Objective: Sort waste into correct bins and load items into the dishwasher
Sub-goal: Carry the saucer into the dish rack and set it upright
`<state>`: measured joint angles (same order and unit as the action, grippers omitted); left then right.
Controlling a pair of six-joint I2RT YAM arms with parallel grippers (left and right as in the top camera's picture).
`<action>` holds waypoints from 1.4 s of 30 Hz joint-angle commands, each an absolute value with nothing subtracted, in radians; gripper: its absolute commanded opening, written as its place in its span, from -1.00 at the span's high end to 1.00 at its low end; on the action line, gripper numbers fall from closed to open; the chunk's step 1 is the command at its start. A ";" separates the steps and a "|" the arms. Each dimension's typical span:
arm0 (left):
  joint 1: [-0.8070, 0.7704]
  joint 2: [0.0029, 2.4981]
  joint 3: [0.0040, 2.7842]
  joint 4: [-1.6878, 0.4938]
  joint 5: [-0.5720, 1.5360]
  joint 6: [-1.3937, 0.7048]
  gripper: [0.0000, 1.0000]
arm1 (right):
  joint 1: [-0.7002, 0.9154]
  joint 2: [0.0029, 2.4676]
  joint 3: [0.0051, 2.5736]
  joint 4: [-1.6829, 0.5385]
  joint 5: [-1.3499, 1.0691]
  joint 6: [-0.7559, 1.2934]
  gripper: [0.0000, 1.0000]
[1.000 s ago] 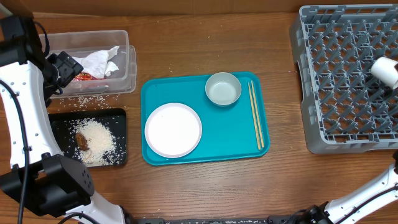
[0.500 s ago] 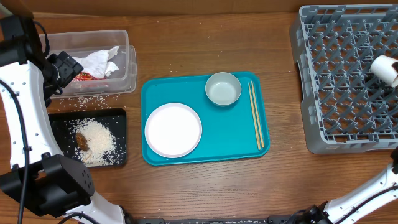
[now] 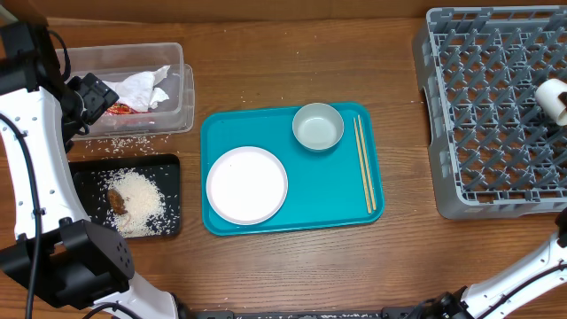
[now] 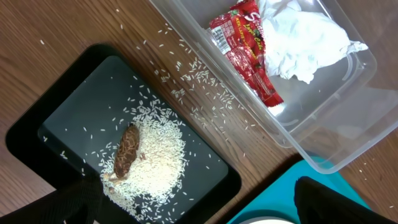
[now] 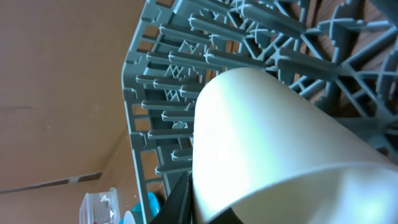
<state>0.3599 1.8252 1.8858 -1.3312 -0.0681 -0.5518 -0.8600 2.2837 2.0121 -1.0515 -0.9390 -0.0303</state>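
Observation:
My right gripper [image 3: 559, 113] is shut on the white cup [image 3: 552, 95] and holds it on its side over the right edge of the grey dish rack [image 3: 478, 106]. In the right wrist view the cup [image 5: 267, 143] fills the frame, with the rack [image 5: 168, 81] behind it. My left gripper [image 3: 89, 97] is open and empty over the left end of the clear tub [image 3: 182, 89]. The tub holds the crumpled napkin [image 4: 298, 37] and the red wrapper [image 4: 245, 50]. The black tray [image 4: 62, 118] holds the brown lump [image 4: 127, 149] in rice. The white plate [image 3: 246, 184], grey-green saucer [image 3: 318, 127] and chopsticks [image 3: 364, 164] lie on the teal tray [image 3: 337, 199].
Loose rice grains [image 3: 124, 143] lie on the wooden table between the tub and the black tray. The small white bowl does not show apart from the saucer. A brown cardboard wall runs along the table's far edge.
My right gripper has lowered the cup slightly over the rack. The left arm has not moved.

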 commanded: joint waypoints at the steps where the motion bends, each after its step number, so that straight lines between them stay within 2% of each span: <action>1: 0.353 1.812 1.892 -1.330 -0.078 -0.558 -1.00 | -0.865 2.308 1.986 -1.075 -0.730 -0.023 0.70; 4: 0.353 1.812 1.892 -1.330 -0.078 -0.558 -1.00 | -0.865 2.308 1.986 -1.076 -0.730 -0.021 0.44; 5: 0.353 1.812 1.892 -1.330 -0.078 -0.558 -1.00 | -0.865 2.308 1.986 -1.076 -0.728 -0.011 0.42; 14: 0.353 1.812 1.892 -1.330 -0.078 -0.558 -1.00 | -0.921 2.307 2.027 -1.132 -0.734 0.080 0.42; 21: 0.353 1.812 1.892 -1.331 -0.078 -0.558 -0.99 | -1.002 2.306 2.088 -1.222 -0.735 0.084 0.35; 28: 0.353 1.812 1.892 -1.330 -0.078 -0.558 -0.99 | -1.065 2.262 2.103 -1.261 -0.856 0.139 0.38; 35: 0.353 1.812 1.892 -1.330 -0.078 -0.558 -1.00 | -1.017 2.167 2.103 -1.194 -0.919 0.123 0.39; 38: 0.353 1.812 1.892 -1.330 -0.078 -0.558 -1.00 | -0.945 2.168 2.096 -1.183 -0.785 0.123 0.52; 40: 0.353 1.812 1.892 -1.330 -0.078 -0.558 -1.00 | -0.879 2.170 2.093 -1.183 -0.615 0.124 0.78; 42: 0.353 1.812 1.892 -1.330 -0.078 -0.558 -0.99 | -0.814 2.170 2.093 -1.178 -0.503 0.124 0.92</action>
<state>0.3599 1.8252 1.8858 -1.3312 -0.0685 -0.5518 -0.9245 2.2013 2.0747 -1.1851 -0.7288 0.1345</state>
